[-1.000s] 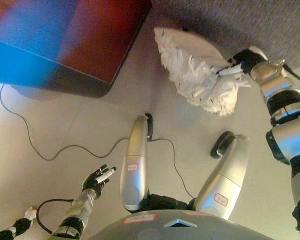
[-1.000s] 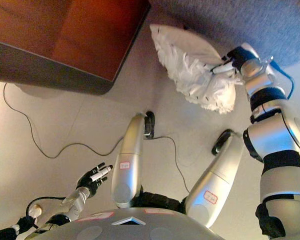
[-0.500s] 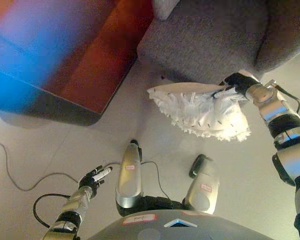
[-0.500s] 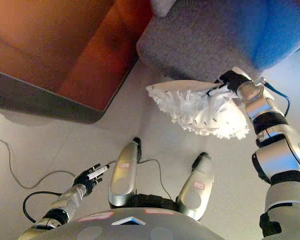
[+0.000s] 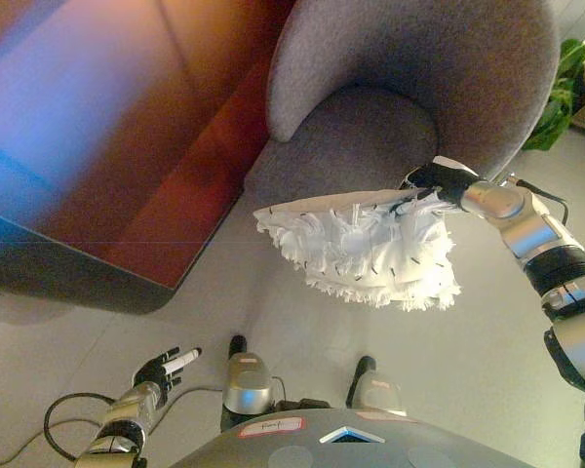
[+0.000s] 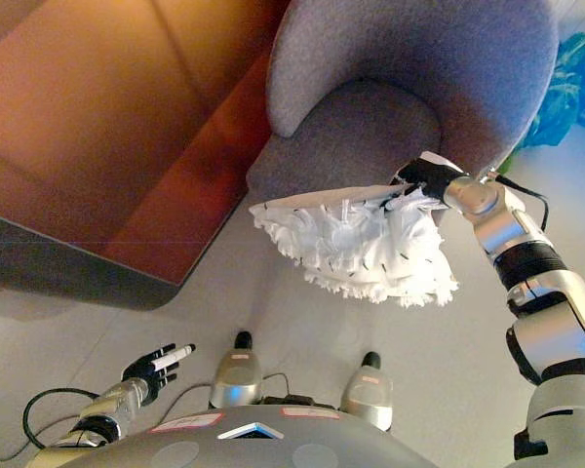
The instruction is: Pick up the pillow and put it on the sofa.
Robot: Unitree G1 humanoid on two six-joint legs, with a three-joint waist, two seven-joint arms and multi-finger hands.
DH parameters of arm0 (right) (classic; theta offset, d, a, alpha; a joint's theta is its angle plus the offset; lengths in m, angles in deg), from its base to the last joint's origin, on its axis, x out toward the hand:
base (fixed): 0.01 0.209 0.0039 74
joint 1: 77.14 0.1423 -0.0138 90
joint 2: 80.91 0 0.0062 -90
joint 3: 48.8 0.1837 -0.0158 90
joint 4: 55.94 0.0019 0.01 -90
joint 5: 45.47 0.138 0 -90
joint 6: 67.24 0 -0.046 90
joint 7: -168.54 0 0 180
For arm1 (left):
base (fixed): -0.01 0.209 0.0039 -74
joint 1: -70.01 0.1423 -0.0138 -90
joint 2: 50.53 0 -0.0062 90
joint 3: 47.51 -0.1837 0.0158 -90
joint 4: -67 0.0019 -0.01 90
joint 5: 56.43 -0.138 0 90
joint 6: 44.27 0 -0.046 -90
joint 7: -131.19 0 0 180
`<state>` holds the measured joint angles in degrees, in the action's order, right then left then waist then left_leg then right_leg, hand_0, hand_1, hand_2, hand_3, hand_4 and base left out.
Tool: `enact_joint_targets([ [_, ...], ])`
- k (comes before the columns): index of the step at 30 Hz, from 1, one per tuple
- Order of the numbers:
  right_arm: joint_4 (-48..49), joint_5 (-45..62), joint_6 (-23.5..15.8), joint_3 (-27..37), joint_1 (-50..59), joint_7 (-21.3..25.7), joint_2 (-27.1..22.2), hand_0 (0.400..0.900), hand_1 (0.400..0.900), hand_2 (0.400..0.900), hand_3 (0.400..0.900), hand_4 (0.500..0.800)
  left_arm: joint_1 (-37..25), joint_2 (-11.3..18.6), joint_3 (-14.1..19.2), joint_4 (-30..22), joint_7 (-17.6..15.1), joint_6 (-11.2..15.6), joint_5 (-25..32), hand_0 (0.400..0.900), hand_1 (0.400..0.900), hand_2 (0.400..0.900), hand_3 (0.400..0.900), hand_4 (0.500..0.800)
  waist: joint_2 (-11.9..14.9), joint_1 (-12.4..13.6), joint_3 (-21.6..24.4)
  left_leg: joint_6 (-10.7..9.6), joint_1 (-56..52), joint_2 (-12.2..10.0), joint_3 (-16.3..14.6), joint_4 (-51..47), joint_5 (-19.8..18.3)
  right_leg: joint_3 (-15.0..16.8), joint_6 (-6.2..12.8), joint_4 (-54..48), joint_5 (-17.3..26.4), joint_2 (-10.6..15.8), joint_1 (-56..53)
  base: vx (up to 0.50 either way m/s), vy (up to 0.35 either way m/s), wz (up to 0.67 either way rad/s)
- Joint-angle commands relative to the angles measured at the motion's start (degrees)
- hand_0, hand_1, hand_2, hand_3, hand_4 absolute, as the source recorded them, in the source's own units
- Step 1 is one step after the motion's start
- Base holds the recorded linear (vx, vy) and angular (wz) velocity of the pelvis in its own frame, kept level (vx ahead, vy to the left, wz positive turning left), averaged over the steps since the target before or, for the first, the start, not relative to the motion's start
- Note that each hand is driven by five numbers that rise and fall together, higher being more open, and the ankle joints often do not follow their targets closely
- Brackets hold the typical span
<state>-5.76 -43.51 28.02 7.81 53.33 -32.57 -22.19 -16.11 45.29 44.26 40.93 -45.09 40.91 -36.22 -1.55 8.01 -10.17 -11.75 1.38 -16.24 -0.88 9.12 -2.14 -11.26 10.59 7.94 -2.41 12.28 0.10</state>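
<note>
A white shaggy pillow (image 5: 366,249) hangs in the air in front of the grey sofa chair (image 5: 400,88), just below and in front of its seat cushion (image 5: 356,136). My right hand (image 5: 437,181) is shut on the pillow's upper right corner, its arm coming in from the right. My left hand (image 5: 164,367) shows low at the lower left, fingers spread, holding nothing, far from the pillow.
A reddish-brown table (image 5: 127,146) with a dark edge stands to the left of the chair. A green plant (image 5: 564,88) shows at the far right behind the chair. Pale floor (image 5: 487,351) lies below the pillow.
The view has tilted up, so more of the chair now shows. My right hand has carried the pillow higher and closer to the seat. The left hand stays low.
</note>
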Motion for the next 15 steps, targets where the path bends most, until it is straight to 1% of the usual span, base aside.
enact_joint_targets([
  [1,5.6,4.7,-3.4,2.8,12.1,4.3,-6.8,0.4,0.4,0.4,0.4,0.5,2.7,5.6,-1.7,2.6,2.3,2.0,-3.5,0.9,0.9,0.9,0.9,0.8,4.7,0.6,4.0,1.2,5.9,-1.1,1.8,10.4,14.5,-0.9,-5.31,-1.3,-0.7,-0.7,-2.5,0.17,-0.196,0.32],
  [2,5.7,5.4,-3.1,2.8,12.5,4.4,-8.1,0.4,0.4,0.4,0.4,0.5,2.9,5.6,-1.9,2.7,3.0,2.0,-3.9,0.9,0.9,0.9,0.9,0.8,5.2,0.9,3.8,1.8,7.3,0.3,1.5,12.3,13.2,-1.7,-5.54,-2.1,-0.7,-0.6,-3.7,0.22,-0.181,0.21],
  [3,5.0,6.7,-3.4,2.5,13.2,4.4,-9.2,0.4,0.4,0.4,0.4,0.5,3.0,5.7,-2.1,3.1,3.6,1.9,-3.8,0.9,0.9,0.9,0.9,0.8,5.0,1.4,3.8,2.5,8.0,3.5,0.9,11.9,10.9,-2.4,-5.33,-2.7,-0.7,-1.0,-4.4,0.25,-0.104,0.05],
  [4,3.6,7.0,-3.9,2.1,14.1,4.3,-9.6,0.4,0.4,0.4,0.4,0.5,3.2,5.8,-2.2,3.7,4.1,2.1,-3.6,0.9,0.9,0.9,0.9,0.8,4.4,1.8,4.0,2.6,8.1,5.4,-0.6,9.7,10.5,-3.0,-5.18,-3.0,-0.9,-1.8,-5.0,0.3,-0.048,0.02],
  [5,2.3,6.9,-3.6,1.8,15.4,4.1,-9.6,0.4,0.4,0.4,0.4,0.5,3.2,5.8,-2.4,3.2,4.5,1.5,-3.8,0.9,0.9,0.9,0.9,0.8,3.5,2.3,4.2,2.3,8.3,6.0,-2.9,6.8,11.6,-4.2,-5.07,-3.9,-0.9,-2.7,-6.0,0.37,-0.014,0.11],
  [6,0.9,6.6,-2.8,2.1,16.5,3.5,-9.7,0.4,0.4,0.4,0.4,0.5,2.9,5.7,-2.8,2.0,4.3,0.0,-4.2,0.9,0.9,0.9,0.9,0.8,2.8,3.0,4.5,1.9,9.0,6.8,-5.1,4.0,12.9,-5.3,-5.0,-5.0,-1.1,-3.6,-7.5,0.42,-0.02,0.2],
  [7,-0.2,6.4,-1.8,2.4,17.6,2.9,-10.1,0.4,0.4,0.4,0.4,0.5,2.8,5.6,-3.5,0.5,3.8,-1.2,-4.9,0.9,0.9,0.9,0.9,0.8,2.5,4.1,4.8,1.7,10.7,8.5,-6.0,2.0,14.1,-5.8,-5.07,-6.1,-1.4,-4.4,-9.3,0.42,-0.03,0.18],
  [8,-1.1,6.4,-1.3,2.5,18.2,2.5,-10.4,0.4,0.4,0.4,0.4,0.5,2.7,5.3,-4.2,-0.4,3.0,-1.9,-5.2,0.9,0.9,0.9,0.9,0.8,2.4,4.9,5.0,1.7,12.3,9.9,-6.1,0.4,15.1,-5.8,-5.03,-6.8,-1.8,-5.0,-10.7,0.45,-0.045,0.03],
  [9,-2.2,7.0,-0.5,2.5,19.4,1.5,-11.5,0.4,0.4,0.4,0.4,0.5,2.9,4.7,-4.7,-1.7,1.7,-2.4,-5.7,0.9,0.9,0.9,0.9,0.8,2.4,6.5,5.4,1.7,15.2,11.8,-6.0,-1.4,16.9,-5.2,-5.14,-7.6,-2.5,-6.3,-12.8,0.42,-0.036,-0.13],
  [10,-3.5,7.3,-0.3,2.3,20.9,0.7,-12.3,0.4,0.4,0.4,0.4,0.5,2.9,4.4,-4.7,-2.5,0.9,-2.8,-5.9,0.9,0.9,0.9,0.9,0.8,2.6,7.6,5.7,2.0,16.7,12.7,-6.4,-2.4,17.2,-5.3,-5.16,-7.7,-3.2,-6.6,-13.9,0.37,-0.02,-0.26],
  [11,-4.8,7.4,-0.9,2.0,22.0,0.3,-12.4,0.4,0.4,0.4,0.4,0.5,3.1,4.1,-4.5,-2.5,0.4,-2.2,-5.7,0.9,0.9,0.9,0.9,0.8,3.0,8.2,5.7,3.1,16.3,13.9,-5.6,-3.5,15.5,-4.9,-4.86,-7.3,-3.6,-6.2,-14.1,0.36,0.055,-0.55],
  [12,-7.7,8.3,-2.6,2.9,22.9,-0.3,-11.5,0.4,0.4,0.4,0.4,0.5,3.1,3.7,-4.2,-1.3,-0.5,-0.4,-5.3,0.9,0.9,0.9,0.9,0.8,4.0,9.1,5.7,6.0,15.6,16.2,-2.1,-2.6,10.7,-3.4,-4.61,-3.2,-4.9,-4.8,-13.9,0.29,0.083,-0.51],
  [13,-8.1,8.1,-2.6,3.5,22.9,-0.5,-10.9,0.4,0.4,0.4,0.4,0.5,2.9,3.6,-4.2,-0.8,-0.9,0.2,-5.0,0.9,0.9,0.9,0.9,0.8,4.1,9.0,6.0,6.9,15.7,16.3,-2.5,-1.7,9.7,-3.2,-4.44,-1.8,-5.1,-4.6,-13.8,0.33,0.116,-0.39],
  [14,-8.4,7.8,-2.2,4.2,22.2,-0.5,-10.1,0.4,0.4,0.4,0.4,0.5,2.5,3.8,-4.1,-0.6,-1.2,0.8,-4.5,0.9,0.9,0.9,0.9,0.8,4.7,8.9,6.2,8.1,15.3,16.6,-3.6,-1.0,8.5,-3.3,-3.76,0.7,-4.5,-4.1,-14.0,0.36,0.149,-0.04],
  [15,-7.1,7.9,-1.2,5.7,19.6,-0.1,-9.0,0.4,0.4,0.4,0.4,0.5,1.8,4.3,-3.6,-1.1,-0.9,0.2,-5.3,0.9,0.9,0.9,0.9,0.8,6.0,8.7,6.6,9.8,12.7,17.7,-5.0,-3.1,8.1,-3.4,-1.39,9.1,2.2,-2.0,-14.0,0.39,0.171,0.01],
])
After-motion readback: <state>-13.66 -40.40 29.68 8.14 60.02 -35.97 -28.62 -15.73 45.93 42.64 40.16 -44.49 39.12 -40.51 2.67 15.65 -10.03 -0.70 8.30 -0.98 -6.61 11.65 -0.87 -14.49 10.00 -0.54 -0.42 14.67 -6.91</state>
